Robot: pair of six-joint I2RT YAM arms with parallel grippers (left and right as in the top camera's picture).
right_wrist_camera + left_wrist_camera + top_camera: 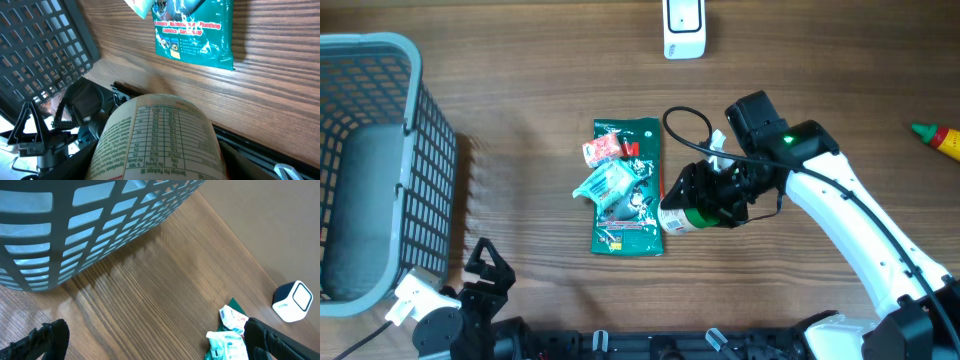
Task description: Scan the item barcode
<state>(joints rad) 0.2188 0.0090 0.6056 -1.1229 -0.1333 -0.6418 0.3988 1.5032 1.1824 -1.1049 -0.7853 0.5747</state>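
- We're watching the right gripper (708,203) near the middle of the table. It is clamping a canister (677,219), with its jaws standing partly apart around the round body.
- The canister is lying on its side, pale end pointing left. It is held clear of the wooden table (520,60).
- In the right wrist view its label is filling the near part of the picture, with a printed table of figures facing the lens.
- That pale end is sitting just beside the near right corner of a flat teal packet (642,228).
- A red-and-white sachet (603,148) and a light blue pack (603,183) are lying on top of the teal packet.
- A white scanner (683,28) is standing at the far edge, well apart from the canister.
- The left gripper (487,268) is hanging at the near left with its jaws spread wide, gripping nothing, just beside the grey basket (430,120).
- A red-and-yellow item (942,138) is poking in at the right edge.
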